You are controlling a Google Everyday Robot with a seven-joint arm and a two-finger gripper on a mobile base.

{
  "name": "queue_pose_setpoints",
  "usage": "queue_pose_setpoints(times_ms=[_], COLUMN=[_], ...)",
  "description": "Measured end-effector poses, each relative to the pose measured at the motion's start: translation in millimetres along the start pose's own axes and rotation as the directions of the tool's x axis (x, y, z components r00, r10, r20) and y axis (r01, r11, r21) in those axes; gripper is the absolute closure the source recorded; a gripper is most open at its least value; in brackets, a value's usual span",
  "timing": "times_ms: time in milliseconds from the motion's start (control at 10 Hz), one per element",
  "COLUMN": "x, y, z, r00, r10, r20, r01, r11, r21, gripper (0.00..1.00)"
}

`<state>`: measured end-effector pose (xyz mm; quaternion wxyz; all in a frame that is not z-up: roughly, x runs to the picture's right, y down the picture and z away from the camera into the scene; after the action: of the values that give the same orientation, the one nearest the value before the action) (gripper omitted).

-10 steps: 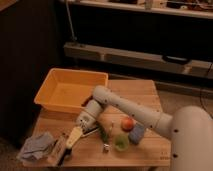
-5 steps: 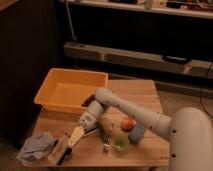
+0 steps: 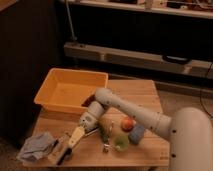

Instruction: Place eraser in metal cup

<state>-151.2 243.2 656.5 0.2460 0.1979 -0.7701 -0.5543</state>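
Note:
My gripper (image 3: pixel 62 150) is low over the front left corner of the wooden table (image 3: pixel 140 95), right beside a blue-grey cloth (image 3: pixel 35 146). Something small and dark shows at its tip; I cannot tell whether it is the eraser or whether it is held. My arm (image 3: pixel 125 110) reaches across the table from the lower right. I cannot make out a metal cup. A thin metal piece (image 3: pixel 107 138) lies near the table's middle front.
A yellow bin (image 3: pixel 52 80) stands at the back left of the table. An orange-red ball (image 3: pixel 127 123), a green object (image 3: pixel 120 142) and a blue object (image 3: pixel 136 133) sit together at the front, right of the gripper. A dark shelf unit stands behind.
My gripper has begun to open. The arm's wrist has shifted very slightly while the gripper stays at the front left corner by the cloth.

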Motion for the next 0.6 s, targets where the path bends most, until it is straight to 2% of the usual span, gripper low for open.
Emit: queue_pose_setpoints(times_ms=[100, 200, 600], x=[-0.4, -0.4, 0.4], y=[1.5, 2.3, 3.5], z=[0.0, 0.0, 0.4], r00=[1.0, 1.0, 1.0], r10=[0.006, 0.01, 0.02], r20=[-0.005, -0.009, -0.01], r01=[-0.006, -0.01, -0.02], r11=[1.0, 1.0, 0.999], r21=[-0.003, -0.007, -0.026], gripper=[0.24, 0.2, 0.2])
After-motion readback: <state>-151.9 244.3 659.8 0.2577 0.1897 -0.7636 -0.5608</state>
